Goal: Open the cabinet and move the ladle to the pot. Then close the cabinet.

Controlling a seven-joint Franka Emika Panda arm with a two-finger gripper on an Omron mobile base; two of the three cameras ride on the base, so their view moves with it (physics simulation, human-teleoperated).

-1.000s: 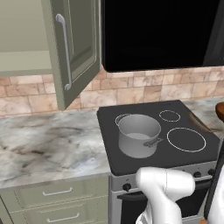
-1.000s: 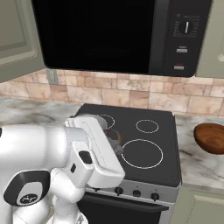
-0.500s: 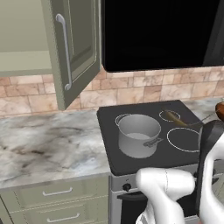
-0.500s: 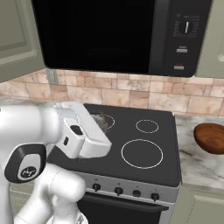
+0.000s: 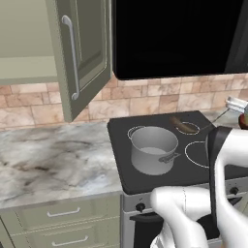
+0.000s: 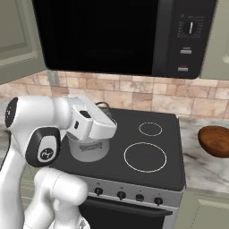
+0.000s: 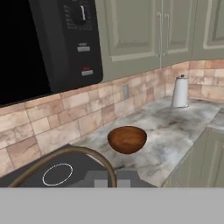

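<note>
Gripper (image 7: 113, 179) fingers are drawn together on the thin handle of the ladle (image 7: 74, 149), so the ladle sits right in the grip. From the hand's own camera its dark handle arches up from between the fingertips and curves away to one side, and I cannot make out its bowl there. Close beneath and behind the hand, the pot (image 5: 154, 155) stands upright on the black stove (image 6: 174, 134). Its pale inside is open to view from the left, and the ladle is not in it. Just ahead of the gripper lies a small burner ring. Beyond that a wooden bowl (image 7: 127, 139) rests on the marbled counter (image 7: 175, 127), and a white paper towel roll (image 7: 179, 92) stands farther along by the wall. Up ahead hangs the microwave (image 7: 65, 43). Well off on the pot's far side, the cabinet (image 5: 82, 53) has its door swung open.
</note>
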